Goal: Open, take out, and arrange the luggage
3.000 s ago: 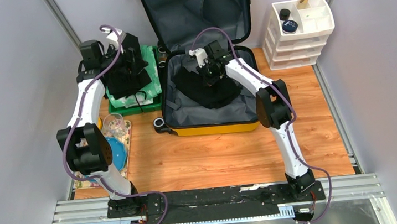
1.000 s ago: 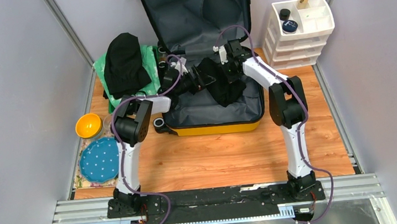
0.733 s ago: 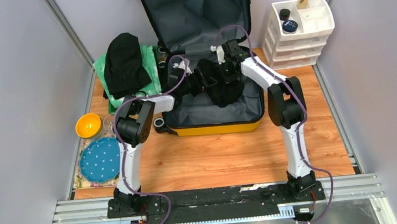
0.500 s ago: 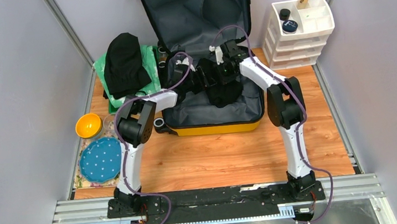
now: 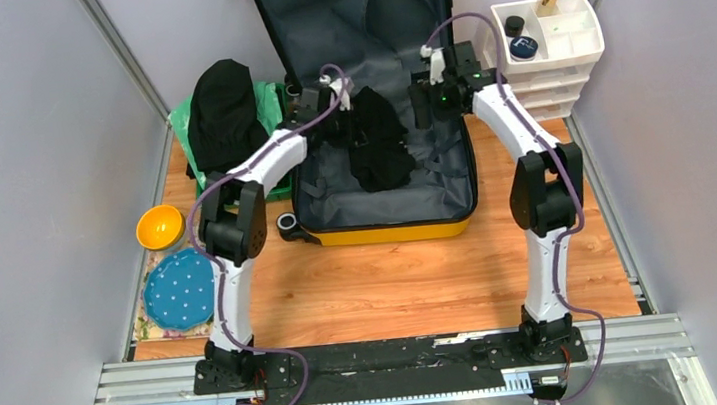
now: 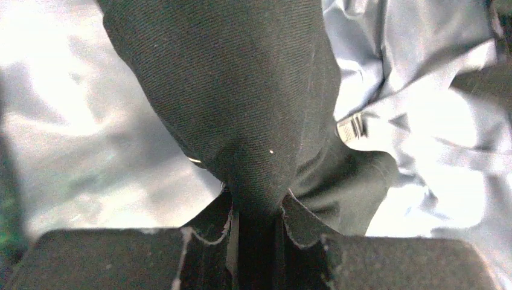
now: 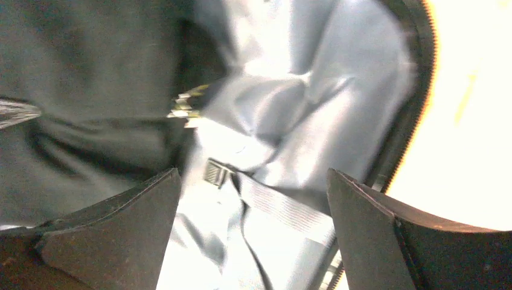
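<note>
Far left: green tray (image 5: 271,103) by the wall, w/ a black clothes pile (image 5: 223,116) heaped on it. Nxt along, left gripper (image 6: 256,211) is clamped narrow on a fold of the black garment (image 5: 379,145). Wrist view shows cloth pinched btw both pads. The garment's top is lifted & its lower part drapes into the luggage (image 5: 388,232). That lies open at centre-back of the table, lid propped upright vs the rear wall, grey lining & straps showing. Right of that, right gripper (image 7: 253,175) stands wide w/ nothing btw its fingers, over the right side of the open shell, apart from the garment. Far right: white drawer unit (image 5: 533,84), neither arm at it.

Step in hand, imo: take-out. Luggage is already open & the left arm alone has one garment. Nxt move prob calls for raising it until the hem clears shell rim & straps, then carrying it left toward the pile on the tray. Watch for a snag on a strap buckle.
</note>
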You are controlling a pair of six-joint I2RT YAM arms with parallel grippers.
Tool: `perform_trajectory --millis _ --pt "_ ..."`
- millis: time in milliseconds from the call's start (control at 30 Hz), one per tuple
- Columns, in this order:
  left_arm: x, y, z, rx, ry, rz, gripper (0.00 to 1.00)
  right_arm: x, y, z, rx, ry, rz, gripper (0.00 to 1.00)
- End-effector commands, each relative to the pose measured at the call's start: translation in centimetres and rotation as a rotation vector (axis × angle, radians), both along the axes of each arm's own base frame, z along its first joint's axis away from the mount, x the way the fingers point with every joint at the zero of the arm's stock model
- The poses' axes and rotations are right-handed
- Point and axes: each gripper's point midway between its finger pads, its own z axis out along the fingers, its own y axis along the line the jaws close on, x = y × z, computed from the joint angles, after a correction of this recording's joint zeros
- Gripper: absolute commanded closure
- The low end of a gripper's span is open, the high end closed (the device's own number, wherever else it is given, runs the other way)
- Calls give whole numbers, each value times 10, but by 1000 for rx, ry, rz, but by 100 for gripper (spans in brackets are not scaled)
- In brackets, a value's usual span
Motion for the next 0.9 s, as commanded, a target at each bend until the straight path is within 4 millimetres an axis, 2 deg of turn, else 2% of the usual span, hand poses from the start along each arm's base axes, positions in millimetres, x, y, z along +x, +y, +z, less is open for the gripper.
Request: perform_trajectory --millis 0,33,67,133,167,267,300,367,400,467,500,567,600,633,700,733,833,867 --pt "-7 50 105 71 -206 -171 100 7 -13 59 48 -121 -17 6" --pt "-11 55 115 68 -225 -207 100 8 -14 60 49 -124 -17 6" --pt "-12 72 115 97 -207 -206 100 8 -17 60 51 -124 -23 6" --pt "-10 90 134 164 -291 -246 100 8 -16 63 56 -131 -20 6" --pt "-7 108 138 190 -303 -232 100 9 -17 63 57 -134 -18 6" --pt "-4 134 163 219 -389 -229 100 8 -15 65 63 -135 -13 6" --pt "1 154 177 236 -428 -204 100 9 -15 64 62 -136 -12 6" --pt "2 166 194 217 -469 -202 100 9 -15 61 60 -129 -8 6" --pt "6 184 204 206 -489 -176 100 10 -15 61 60 -131 -6 6" --pt "-1 187 228 142 -547 -211 100 11 -14 59 58 -126 -3 7" --pt "-2 196 239 134 -569 -195 100 11 -14 58 58 -124 -1 7" --pt "-3 202 252 103 -592 -180 100 12 -14 56 54 -120 2 7" --pt "-8 199 259 77 -603 -189 100 12 -15 55 53 -114 3 7" --pt "-3 220 266 75 -618 -145 100 14 -15 58 52 -121 5 7" --pt "-3 232 272 63 -614 -109 100 15 -14 55 48 -115 10 7" --pt "0 246 273 73 -614 -74 100 16 -14 55 48 -115 10 7" --pt "8 271 268 63 -581 -2 100 17 -13 55 50 -111 11 7" --pt "11 291 265 50 -557 48 100 18 -12 57 53 -115 11 7"
